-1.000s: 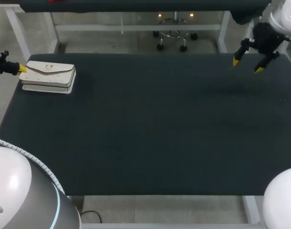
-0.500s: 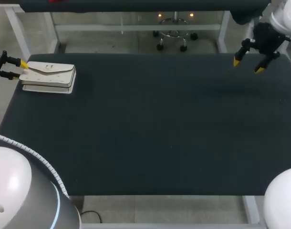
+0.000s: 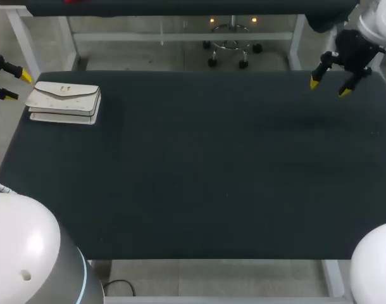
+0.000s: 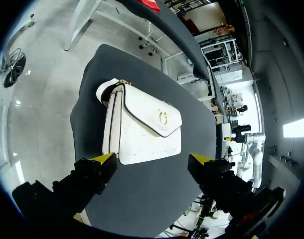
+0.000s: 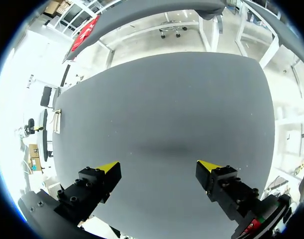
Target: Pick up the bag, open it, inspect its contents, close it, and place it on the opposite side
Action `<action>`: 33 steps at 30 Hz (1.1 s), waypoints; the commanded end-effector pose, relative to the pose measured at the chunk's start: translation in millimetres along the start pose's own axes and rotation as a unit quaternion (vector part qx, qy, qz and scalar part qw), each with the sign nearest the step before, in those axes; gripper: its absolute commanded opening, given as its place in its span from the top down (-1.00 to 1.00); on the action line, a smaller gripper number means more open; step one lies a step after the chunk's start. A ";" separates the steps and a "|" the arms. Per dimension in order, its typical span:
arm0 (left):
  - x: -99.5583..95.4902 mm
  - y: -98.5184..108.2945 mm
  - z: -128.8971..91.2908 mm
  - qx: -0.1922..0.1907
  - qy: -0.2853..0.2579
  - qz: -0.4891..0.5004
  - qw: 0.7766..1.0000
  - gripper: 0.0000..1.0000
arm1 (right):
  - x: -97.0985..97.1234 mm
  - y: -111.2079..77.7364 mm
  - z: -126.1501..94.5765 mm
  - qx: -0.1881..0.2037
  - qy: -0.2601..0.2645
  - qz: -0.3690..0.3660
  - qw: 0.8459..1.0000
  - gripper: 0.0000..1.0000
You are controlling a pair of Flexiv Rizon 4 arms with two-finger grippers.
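Observation:
A white bag with a gold clasp lies flat and closed at the table's far left corner. My left gripper hangs just off the table's left edge, open, a short gap away from the bag's end. In the left wrist view the bag lies ahead of the open gripper, its flap down and its strap end toward the table edge. My right gripper is open above the far right corner, holding nothing. In the right wrist view the bag is a small pale shape far across the table from the gripper.
The dark table top stretches between the two grippers. Its left edge runs right beside the bag.
My left gripper was shut at the bag's left end; it has opened wide and drawn back to the left, away from the bag. The bag and right arm stay put.

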State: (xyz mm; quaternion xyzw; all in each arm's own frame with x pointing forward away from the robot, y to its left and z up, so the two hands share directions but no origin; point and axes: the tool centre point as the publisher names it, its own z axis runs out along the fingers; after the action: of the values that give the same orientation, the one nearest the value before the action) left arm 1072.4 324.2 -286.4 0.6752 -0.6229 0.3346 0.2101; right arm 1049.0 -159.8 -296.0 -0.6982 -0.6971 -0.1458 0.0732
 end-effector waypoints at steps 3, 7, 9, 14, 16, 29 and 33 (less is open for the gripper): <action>42.3 42.5 -1.5 0.095 -0.197 -0.005 0.976 -1.00 | 2.9 -3.4 -5.4 -0.005 -0.031 0.009 0.999 -1.00; 55.7 52.4 -5.5 0.105 -0.230 -0.005 0.968 -1.00 | 2.4 -3.9 -8.1 -0.003 -0.048 0.008 0.999 -1.00; 65.9 58.9 -7.3 0.111 -0.262 0.000 0.959 -1.00 | 2.3 -5.0 -10.2 -0.002 -0.055 0.007 0.998 -1.00; 88.0 70.5 -12.0 0.118 -0.308 0.013 0.944 -1.00 | -0.2 -7.1 -17.7 -0.007 -0.061 0.007 0.998 -1.00; 94.4 73.2 -13.3 0.124 -0.326 0.019 0.937 -1.00 | -0.8 -8.1 -19.4 -0.007 -0.062 0.001 0.998 -1.00; 116.1 87.5 -13.3 0.138 -0.398 0.035 0.906 -1.00 | -8.6 -15.0 -29.4 -0.001 -0.051 -0.004 0.999 -1.00; 117.0 88.5 -13.0 0.138 -0.400 0.035 0.905 -1.00 | -9.1 -15.2 -30.3 0.002 -0.044 -0.003 0.999 -1.00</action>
State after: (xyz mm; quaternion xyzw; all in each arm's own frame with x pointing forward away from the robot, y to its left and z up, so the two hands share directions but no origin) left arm 989.7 244.2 -207.7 0.7434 -0.6558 0.1170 0.0600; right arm 1029.4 -174.6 -273.2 -0.7027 -0.7013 -0.1135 0.0387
